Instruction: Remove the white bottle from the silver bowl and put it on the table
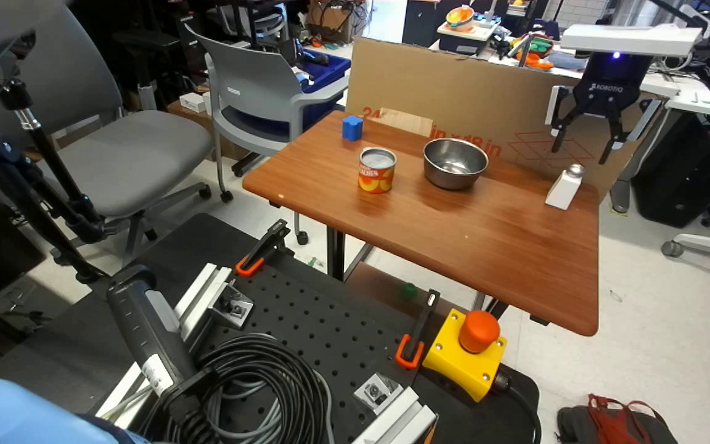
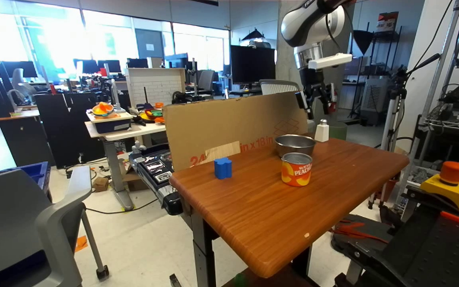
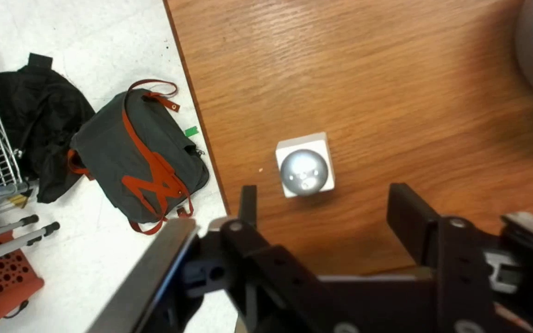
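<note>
Gripper (image 1: 579, 155) is spread above the white bottle (image 3: 306, 164), stood on the table (image 1: 503, 246) with the silver bowl (image 3: 529, 51) at two o'clock in the wrist view. Presumably light and stiff, the bottle is best pinched by its flat sides (image 2: 322, 133).

In an exterior view, the gripper (image 1: 580, 152) hangs, jaws apart, above the white bottle (image 1: 562, 190), which stands on the table (image 1: 484, 231); the silver bowl (image 1: 452, 179) sits between bottle and orange can (image 1: 376, 177), a blue block (image 1: 352, 129) nearby.
</note>
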`<state>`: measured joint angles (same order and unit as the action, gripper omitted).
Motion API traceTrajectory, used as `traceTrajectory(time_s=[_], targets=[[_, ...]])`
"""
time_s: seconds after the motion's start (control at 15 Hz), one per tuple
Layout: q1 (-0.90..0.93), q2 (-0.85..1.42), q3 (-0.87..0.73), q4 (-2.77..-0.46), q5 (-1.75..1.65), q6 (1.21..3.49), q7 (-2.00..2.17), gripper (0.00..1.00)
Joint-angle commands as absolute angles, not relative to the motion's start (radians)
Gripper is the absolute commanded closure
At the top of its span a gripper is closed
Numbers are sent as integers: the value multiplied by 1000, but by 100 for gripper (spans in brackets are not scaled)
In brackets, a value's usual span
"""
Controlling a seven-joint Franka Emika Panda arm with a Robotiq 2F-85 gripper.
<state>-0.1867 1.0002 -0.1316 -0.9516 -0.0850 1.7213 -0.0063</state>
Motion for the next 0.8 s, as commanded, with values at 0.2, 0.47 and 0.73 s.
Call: traceTrajectory(time_s=[0.2, 0.47, 0.73], targets=[[-149, 766, -88, -1216, -75, 1911, -76, 0], [-144, 822, -91, -1122, -82, 1870, -52, 0], [-157, 836, -96, -1119, -82, 1870, -52, 0]])
